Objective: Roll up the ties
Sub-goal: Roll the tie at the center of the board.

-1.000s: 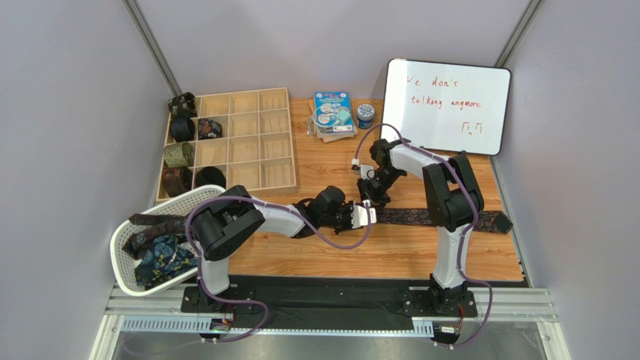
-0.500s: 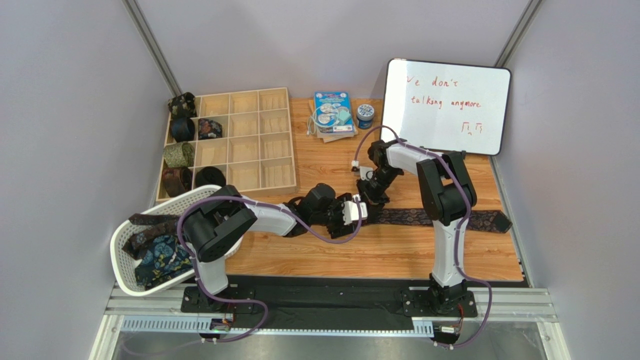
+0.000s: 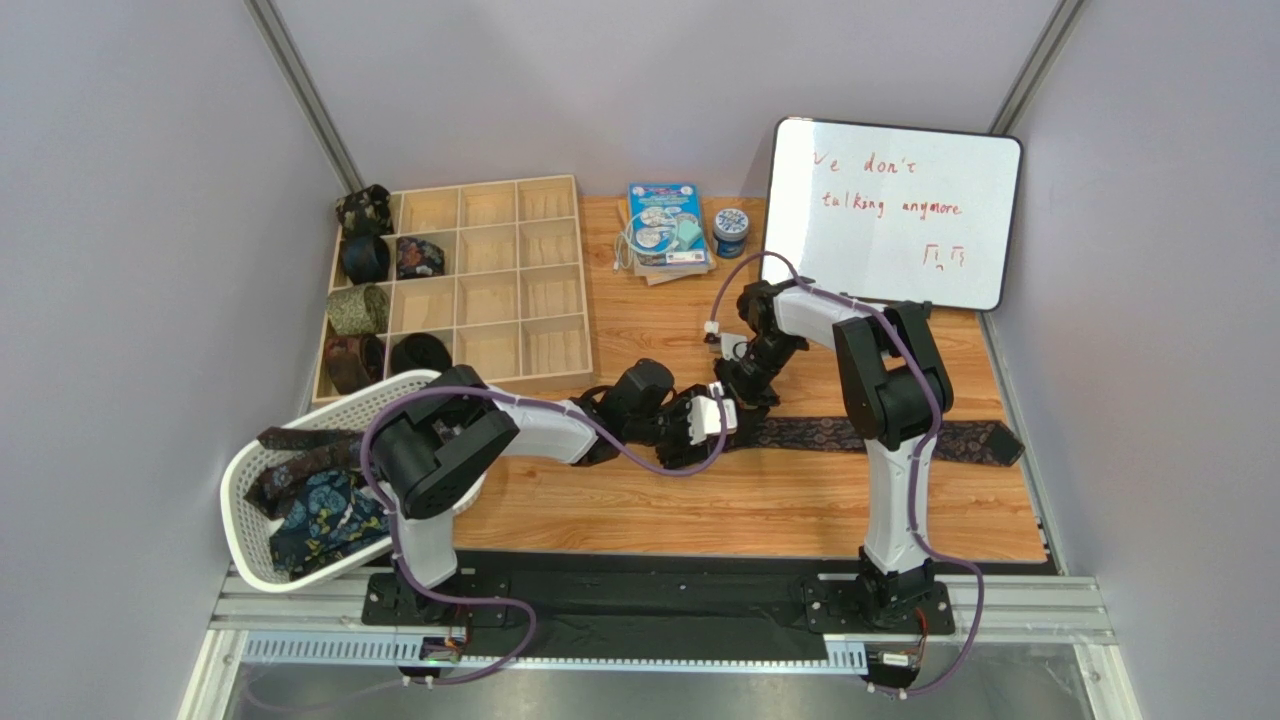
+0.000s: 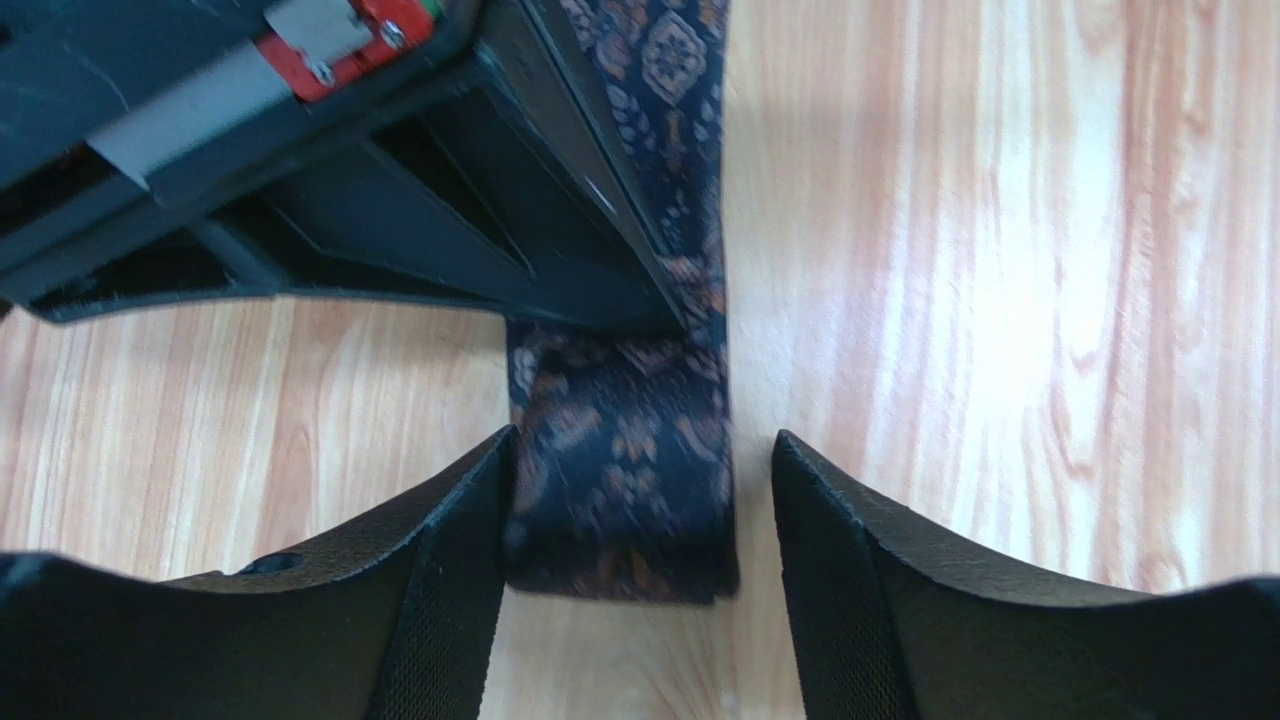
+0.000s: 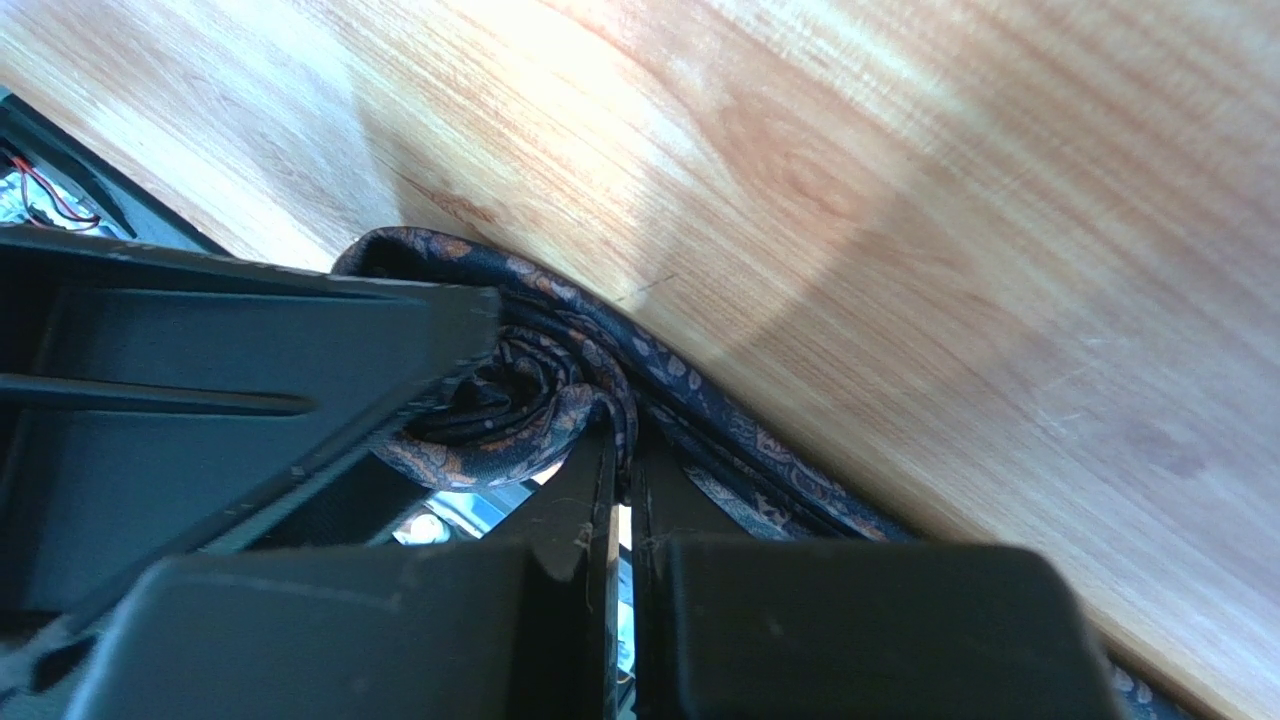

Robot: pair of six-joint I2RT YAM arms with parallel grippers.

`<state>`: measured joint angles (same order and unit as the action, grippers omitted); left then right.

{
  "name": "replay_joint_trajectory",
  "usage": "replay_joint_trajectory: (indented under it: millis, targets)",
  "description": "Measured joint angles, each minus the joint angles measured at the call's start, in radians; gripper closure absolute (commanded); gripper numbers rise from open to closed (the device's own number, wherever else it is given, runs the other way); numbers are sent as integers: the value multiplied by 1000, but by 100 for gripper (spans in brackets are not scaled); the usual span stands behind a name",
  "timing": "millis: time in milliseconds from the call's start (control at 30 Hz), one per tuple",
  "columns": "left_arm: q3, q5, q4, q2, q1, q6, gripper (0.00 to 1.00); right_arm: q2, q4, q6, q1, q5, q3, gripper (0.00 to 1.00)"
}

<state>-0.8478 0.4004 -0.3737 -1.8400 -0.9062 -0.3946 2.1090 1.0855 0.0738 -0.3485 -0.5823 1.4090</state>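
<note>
While several coiled ties [image 3: 358,309] sit in the partitioned wooden tray [image 3: 504,278], a long navy necktie with orange motifs [image 3: 842,435] lies across the wooden desk [image 3: 676,510], barely rolled.
Right fingers [image 5: 619,450] pinch shut on its small coiled end; left fingers [image 4: 639,518] stand open astride it. Loose ties [image 3: 323,507] wait in the white mesh basket [image 3: 245,468].

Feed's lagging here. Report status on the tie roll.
Left pincer open, straddling the coiled end of the tie. Right pincer shut, tips at the coil. Nothing blocking.
</note>
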Motion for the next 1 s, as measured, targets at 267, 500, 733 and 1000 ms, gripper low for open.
replay_joint_trajectory:
  millis: [267,500,733,1000]
  targets:
    - [-80,3,53,-53,0,27,73,0,-5,3,-2,-19,-5,100]
    - [-69,18,61,-46,-2,6,93,-4,19,53,12,-28,1,66]
    - [-30,39,56,-19,1,-19,99,-39,81,139,104,5,67,61]
    - [-28,58,74,-11,5,-27,100,-39,68,178,95,69,54,45]
